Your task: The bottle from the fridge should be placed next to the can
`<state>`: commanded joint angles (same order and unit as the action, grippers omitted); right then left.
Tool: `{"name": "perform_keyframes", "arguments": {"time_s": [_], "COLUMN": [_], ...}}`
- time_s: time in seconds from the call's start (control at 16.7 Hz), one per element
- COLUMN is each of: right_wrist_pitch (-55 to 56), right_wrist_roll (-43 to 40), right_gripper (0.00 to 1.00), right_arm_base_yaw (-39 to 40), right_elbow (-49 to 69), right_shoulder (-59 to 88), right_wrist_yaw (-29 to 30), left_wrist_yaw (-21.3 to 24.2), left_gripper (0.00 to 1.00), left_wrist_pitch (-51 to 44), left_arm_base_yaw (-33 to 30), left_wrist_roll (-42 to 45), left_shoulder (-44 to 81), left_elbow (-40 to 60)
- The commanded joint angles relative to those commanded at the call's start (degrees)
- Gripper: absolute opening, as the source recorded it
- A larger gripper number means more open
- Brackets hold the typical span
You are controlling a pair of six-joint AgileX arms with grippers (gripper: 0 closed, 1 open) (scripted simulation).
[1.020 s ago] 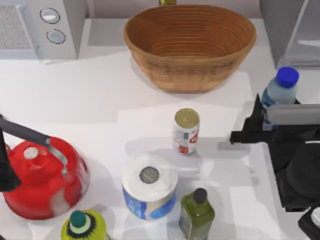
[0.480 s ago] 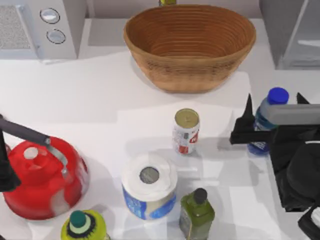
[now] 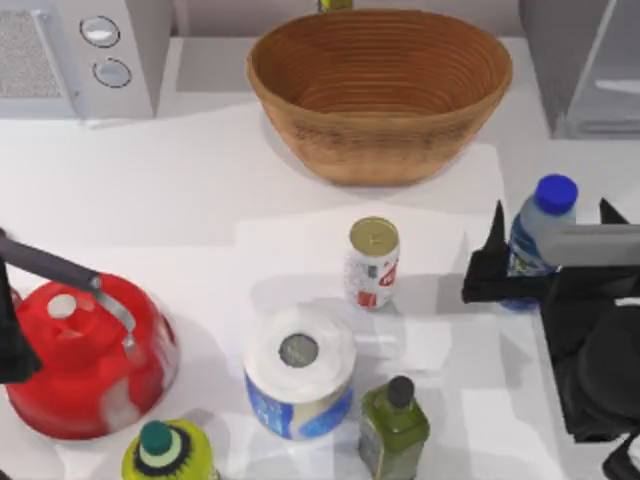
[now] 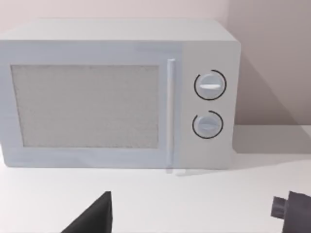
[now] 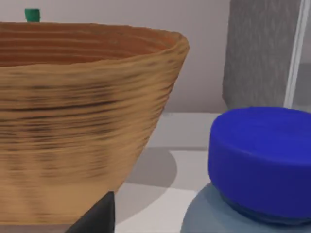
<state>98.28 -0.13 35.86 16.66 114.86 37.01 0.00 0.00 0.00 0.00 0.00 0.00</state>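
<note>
Blue-capped, the bottle (image 3: 535, 232) stands upright on the table (image 3: 200, 200) between the spread fingers of the right gripper (image 3: 548, 236) (jaws open), to the right of the can (image 3: 373, 262), apart from it.

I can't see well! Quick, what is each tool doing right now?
Right tool: spread open around the bottle on the table's right side.
Left tool: open, holding nothing, facing the microwave.

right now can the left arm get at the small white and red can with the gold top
Probably yes, though not easily: the left gripper sits at the table's left edge behind the red kettle, well apart from the can; bare table lies beyond the kettle.
</note>
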Motion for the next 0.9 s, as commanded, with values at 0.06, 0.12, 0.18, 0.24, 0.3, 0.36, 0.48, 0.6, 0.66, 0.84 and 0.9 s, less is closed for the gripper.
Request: {"name": "perform_keyframes", "arguments": {"time_s": [0.06,0.12,0.18,0.24,0.3,0.36,0.48,0.6,0.66,0.84,0.9], "right_wrist_pitch": [0.84,1.53,1.93,1.99,1.99,1.84,1.51,-0.66,-2.62,-11.9,-15.99], "right_wrist_roll": [-0.01,-0.01,-0.03,-0.03,-0.03,-0.03,-0.04,0.0,0.06,0.36,0.49], "right_gripper": [1.0,1.0,1.0,1.0,1.0,1.0,1.0,1.0,1.0,1.0,1.0], "right_arm_base_yaw": [0.91,1.67,2.13,2.19,2.19,1.93,1.81,1.17,0.63,-2.15,-3.51], "right_elbow": [-1.13,-2.09,-2.67,-2.76,-2.76,-2.56,-2.76,-3.69,-4.41,-7.29,-8.36], "right_shoulder": [-0.21,-0.39,-0.5,-0.52,-0.52,-0.28,-0.84,-3.78,-6.16,-16.86,-21.53], "right_wrist_yaw": [0.88,1.61,2.05,2.12,2.12,2.0,1.52,-0.78,-2.49,-9.12,-11.64], "left_wrist_yaw": [0.0,0.0,0.0,0.0,0.0,0.0,0.0,0.0,0.0,0.0,0.0], "left_gripper": [1.0,1.0,1.0,1.0,1.0,1.0,1.0,1.0,1.0,1.0,1.0], "left_wrist_pitch": [0.0,0.0,0.0,0.0,0.0,0.0,0.0,0.0,0.0,0.0,0.0], "left_arm_base_yaw": [0.0,0.0,0.0,0.0,0.0,0.0,0.0,0.0,0.0,0.0,0.0], "left_wrist_roll": [0.0,0.0,0.0,0.0,0.0,0.0,0.0,0.0,0.0,0.0,0.0], "left_shoulder": [0.0,0.0,0.0,0.0,0.0,0.0,0.0,0.0,0.0,0.0,0.0], "left_elbow": [0.0,0.0,0.0,0.0,0.0,0.0,0.0,0.0,0.0,0.0,0.0]}}
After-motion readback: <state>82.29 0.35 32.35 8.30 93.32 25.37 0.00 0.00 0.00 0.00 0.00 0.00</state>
